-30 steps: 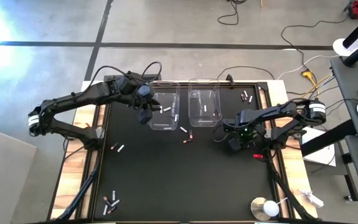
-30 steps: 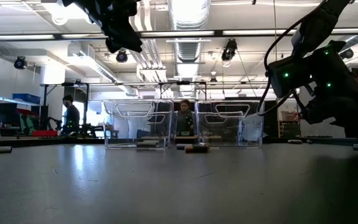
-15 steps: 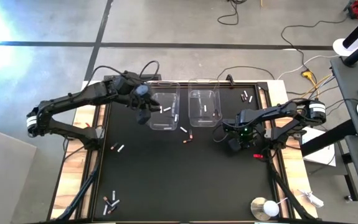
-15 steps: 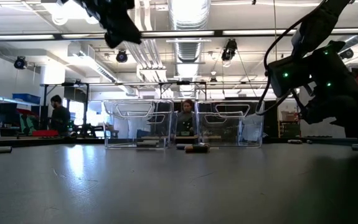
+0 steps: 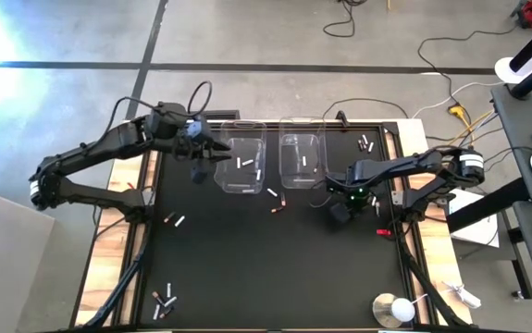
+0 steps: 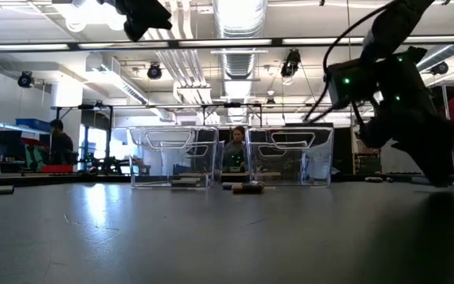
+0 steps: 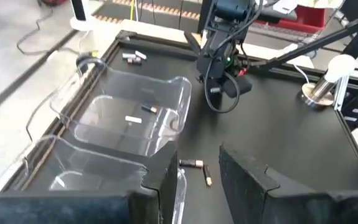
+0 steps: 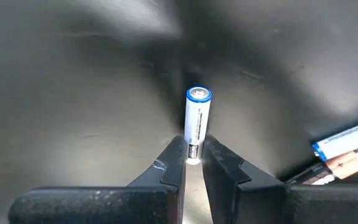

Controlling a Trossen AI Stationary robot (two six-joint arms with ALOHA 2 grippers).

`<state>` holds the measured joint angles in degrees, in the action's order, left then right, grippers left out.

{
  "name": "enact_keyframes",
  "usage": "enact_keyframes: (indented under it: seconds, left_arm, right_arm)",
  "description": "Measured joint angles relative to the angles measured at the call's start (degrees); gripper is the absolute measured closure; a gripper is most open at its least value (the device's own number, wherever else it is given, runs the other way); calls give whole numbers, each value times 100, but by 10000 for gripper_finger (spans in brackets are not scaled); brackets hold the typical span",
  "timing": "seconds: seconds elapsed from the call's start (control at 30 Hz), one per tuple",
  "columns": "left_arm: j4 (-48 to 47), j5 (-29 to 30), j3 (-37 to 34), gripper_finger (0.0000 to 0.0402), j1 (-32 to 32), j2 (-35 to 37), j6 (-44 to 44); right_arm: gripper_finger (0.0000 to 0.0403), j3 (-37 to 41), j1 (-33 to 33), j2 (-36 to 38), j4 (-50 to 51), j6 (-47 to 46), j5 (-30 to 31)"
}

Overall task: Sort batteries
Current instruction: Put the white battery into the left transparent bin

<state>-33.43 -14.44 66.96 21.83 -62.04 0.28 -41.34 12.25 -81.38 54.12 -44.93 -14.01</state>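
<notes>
Battery (image 8: 198,121) between right wrist's jaws

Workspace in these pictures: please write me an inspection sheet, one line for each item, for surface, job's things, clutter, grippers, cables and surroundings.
Surface: black table mat on a wooden table edge.
Job's things: loose batteries lie scattered on the mat; some lie inside the left bin and the right bin.
Clutter: a round metal disc at the near right corner; a red piece beside the right arm.
Grippers: right gripper shut on a white battery; left gripper open, empty, beside the left bin.
Cables: loose cables on the floor beyond the table.
Surroundings: a person and workshop benches behind the table.
</notes>
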Motion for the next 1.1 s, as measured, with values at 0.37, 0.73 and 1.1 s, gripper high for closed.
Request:
enact_keyframes:
  seconds: [0.37, 0.73, 1.1]
  left_arm:
    - [371, -7, -149, 303, 1, 312, 69]
    - [3164, -715, -1674, 300, 1, 715, -1045]
    - [6842, -774, -3122, 225, 1, 402, -3135]
  right_arm:
    - [369, -1662, -65, 913, 1211, -166, -602]
    - [369, -3381, -439, 827, -202, -472, 839]
    - [369, -4021, -450, -76, -2551, 548, 762]
